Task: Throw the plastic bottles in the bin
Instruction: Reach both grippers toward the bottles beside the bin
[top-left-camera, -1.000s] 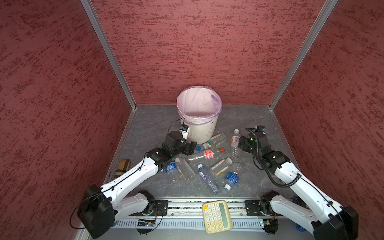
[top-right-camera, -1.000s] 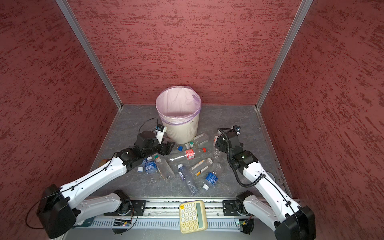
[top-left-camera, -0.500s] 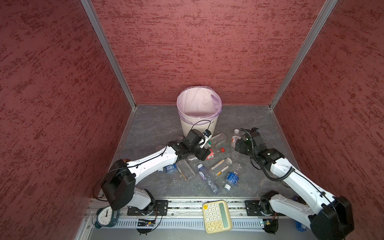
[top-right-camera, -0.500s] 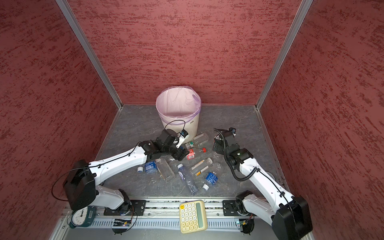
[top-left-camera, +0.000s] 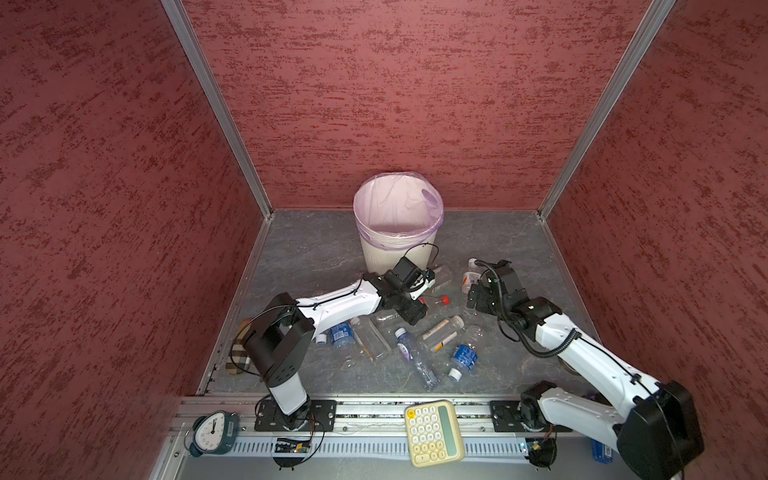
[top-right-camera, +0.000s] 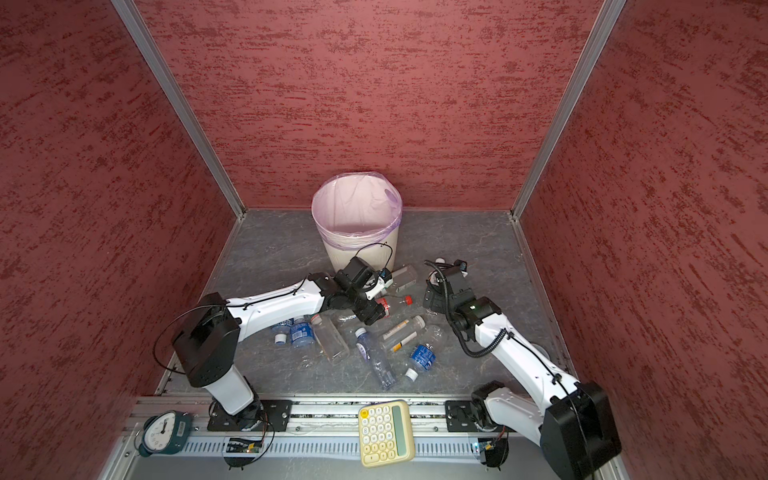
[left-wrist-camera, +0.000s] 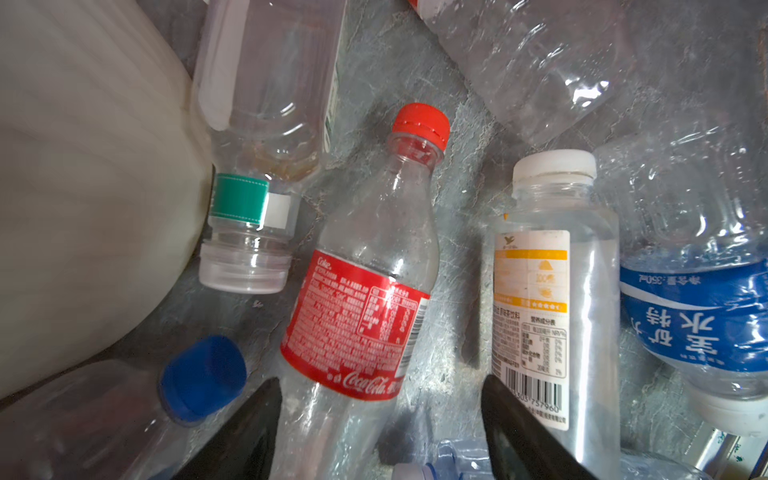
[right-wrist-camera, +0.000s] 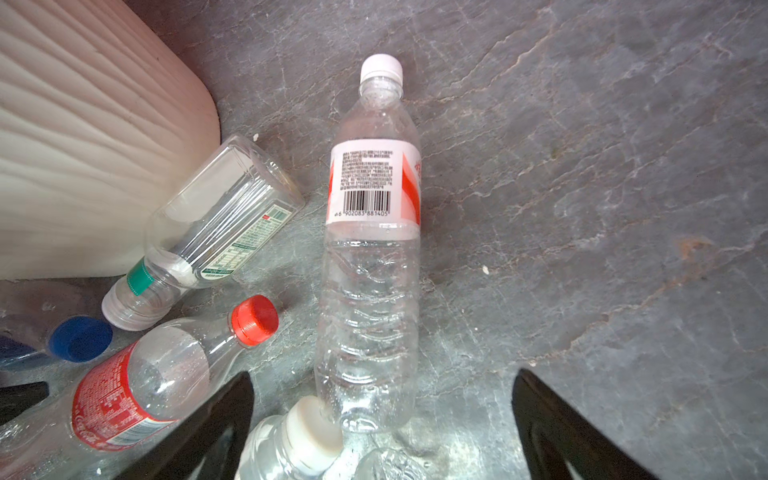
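The red-label bottle (left-wrist-camera: 357, 324) reads "Coke" and "Coca-Cola". The blue-label bottle (left-wrist-camera: 698, 320) shows "350mL", upside down. The white-label bottle (right-wrist-camera: 374, 183) has barcode 6 902083 881405. The barcode on the yellow-label bottle (left-wrist-camera: 532, 291) ends 757960.

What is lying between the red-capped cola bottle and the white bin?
A clear bottle with a green neck band lies there on its side, right beside the bin, as the left wrist view shows.

Bottles (top-left-camera: 415, 357) in front of bin (top-left-camera: 395, 249), nearest poss. against it; calc. (top-left-camera: 434, 432) on front rail (top-left-camera: 374, 419)
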